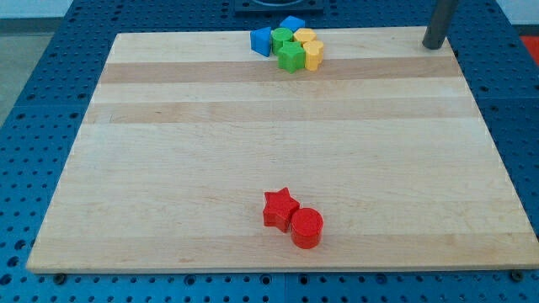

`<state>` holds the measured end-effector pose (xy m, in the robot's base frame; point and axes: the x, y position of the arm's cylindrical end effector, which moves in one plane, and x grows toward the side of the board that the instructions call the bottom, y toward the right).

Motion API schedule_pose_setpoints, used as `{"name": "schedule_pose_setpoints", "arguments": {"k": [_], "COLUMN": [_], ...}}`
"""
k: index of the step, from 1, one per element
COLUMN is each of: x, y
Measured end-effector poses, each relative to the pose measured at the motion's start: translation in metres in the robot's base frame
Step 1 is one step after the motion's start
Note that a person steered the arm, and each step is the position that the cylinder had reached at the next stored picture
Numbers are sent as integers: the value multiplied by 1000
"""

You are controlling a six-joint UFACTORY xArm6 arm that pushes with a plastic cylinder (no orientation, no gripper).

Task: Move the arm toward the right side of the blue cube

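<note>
The pale wooden board (278, 151) lies on a blue perforated table (50, 50) and fills most of the view. My tip (434, 46), the lower end of the straight dark rod, stands at the board's top right corner, near the edge. The rod ends plainly, with no pincer on it, so there is nothing to be released or clenched.

The task's thing, the blue cube (292, 23), sits at the top edge of the board, a little right of the middle, at the back of a tight cluster. In this cluster there is also a second blue block (261, 40) on the view's left, whose shape I cannot make out well. Next to it are a green block (281, 38) and a green star-like block (291, 57) lower down. On the view's right of the cluster are a yellow block (304, 36) and a yellow block with flat sides (313, 55), perhaps a hexagon. The blocks appear to touch each other.

My tip is well apart from the blue cube, on its right side in the view.

Near the view's bottom, a red star block (280, 208) and a red cylinder (306, 227) lie touching.
</note>
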<state>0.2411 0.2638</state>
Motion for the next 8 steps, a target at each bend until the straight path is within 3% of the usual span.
{"name": "schedule_pose_setpoints", "arguments": {"k": [5, 7, 8], "x": [13, -49, -50], "y": [-9, -104, -132]}}
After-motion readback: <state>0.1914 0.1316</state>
